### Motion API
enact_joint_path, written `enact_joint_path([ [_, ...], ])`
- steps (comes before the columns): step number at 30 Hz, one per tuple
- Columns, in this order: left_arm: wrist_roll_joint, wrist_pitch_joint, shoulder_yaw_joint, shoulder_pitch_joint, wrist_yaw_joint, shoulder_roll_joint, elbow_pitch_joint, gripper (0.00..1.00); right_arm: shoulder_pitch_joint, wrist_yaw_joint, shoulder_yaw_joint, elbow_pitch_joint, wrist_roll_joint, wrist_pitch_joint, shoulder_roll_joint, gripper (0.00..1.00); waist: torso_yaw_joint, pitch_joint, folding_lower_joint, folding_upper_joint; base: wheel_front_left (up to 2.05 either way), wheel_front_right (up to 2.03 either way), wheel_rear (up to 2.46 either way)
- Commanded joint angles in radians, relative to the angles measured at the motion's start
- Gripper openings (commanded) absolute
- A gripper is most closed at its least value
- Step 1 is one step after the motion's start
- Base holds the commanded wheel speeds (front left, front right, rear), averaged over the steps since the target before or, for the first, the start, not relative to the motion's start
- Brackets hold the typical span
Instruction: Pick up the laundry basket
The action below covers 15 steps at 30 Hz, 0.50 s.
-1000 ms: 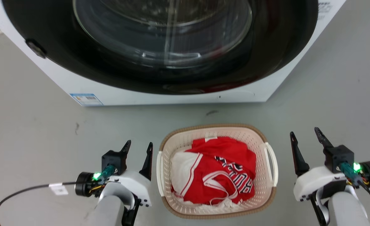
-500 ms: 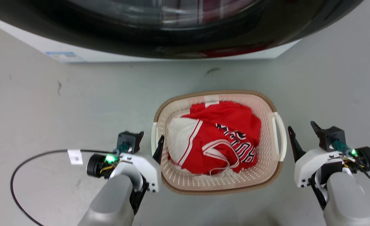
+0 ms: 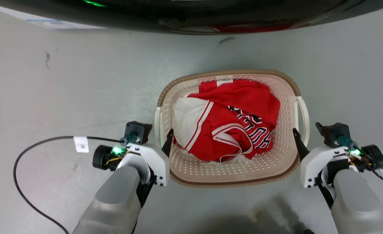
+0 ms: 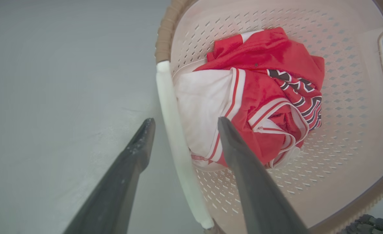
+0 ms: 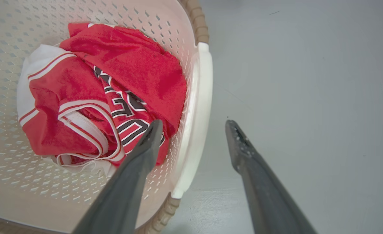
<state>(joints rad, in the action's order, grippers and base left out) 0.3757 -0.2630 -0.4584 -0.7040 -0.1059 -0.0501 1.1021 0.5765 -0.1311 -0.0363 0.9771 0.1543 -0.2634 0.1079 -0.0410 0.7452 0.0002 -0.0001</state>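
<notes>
Down on the grey floor (image 3: 64, 81) sits the laundry basket (image 3: 194, 165), upright, just in front of the dark rounded front of the washing machine (image 3: 191, 13) that runs along the top edge of the head view. A crumpled red and white sports shirt (image 3: 233, 120) with dark lettering lies inside it.

From the head camera both arms show at once, one at each short side of the basket. The left end effector (image 3: 157, 136) is at the basket's left handle, with one dark finger reaching over the rim. The right end effector (image 3: 307, 130) is at the right handle. From this height, how each pair of fingers stands around its handle is hard to read, since the white wrist housings cover part of them.

The wrist cameras make that plain. In the left wrist view the left handle (image 4: 173, 130) runs up between the two fingers, which are spread wide apart. One finger is over the floor outside the basket; the other is inside, over the shirt. In the right wrist view the right handle (image 5: 199, 107) likewise passes between two parted fingers, the inner one above the shirt's lettering and the outer one above bare floor. Neither pair is closed on its handle, and I cannot tell whether any finger touches the plastic. The washing machine appears in neither wrist view.
</notes>
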Motion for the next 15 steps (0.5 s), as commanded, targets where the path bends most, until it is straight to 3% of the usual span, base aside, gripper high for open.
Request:
enact_joint_path([
  [1, 0.009, -0.003, -0.01, -0.024, -0.004, 0.0, 0.006, 1.0, 0.026, 0.001, 0.006, 0.011, -0.009, -0.002, -0.002, 1.0, -0.003, 0.02, -0.0002, 0.0001, 0.0, 0.0, 0.0],
  [15, 0.069, -0.003, -0.099, -0.106, 0.003, -0.001, 0.057, 1.0, 0.115, 0.001, 0.037, 0.125, -0.021, -0.002, -0.012, 1.0, -0.006, 0.095, -0.0002, 0.0001, 0.0, 0.0, 0.0],
])
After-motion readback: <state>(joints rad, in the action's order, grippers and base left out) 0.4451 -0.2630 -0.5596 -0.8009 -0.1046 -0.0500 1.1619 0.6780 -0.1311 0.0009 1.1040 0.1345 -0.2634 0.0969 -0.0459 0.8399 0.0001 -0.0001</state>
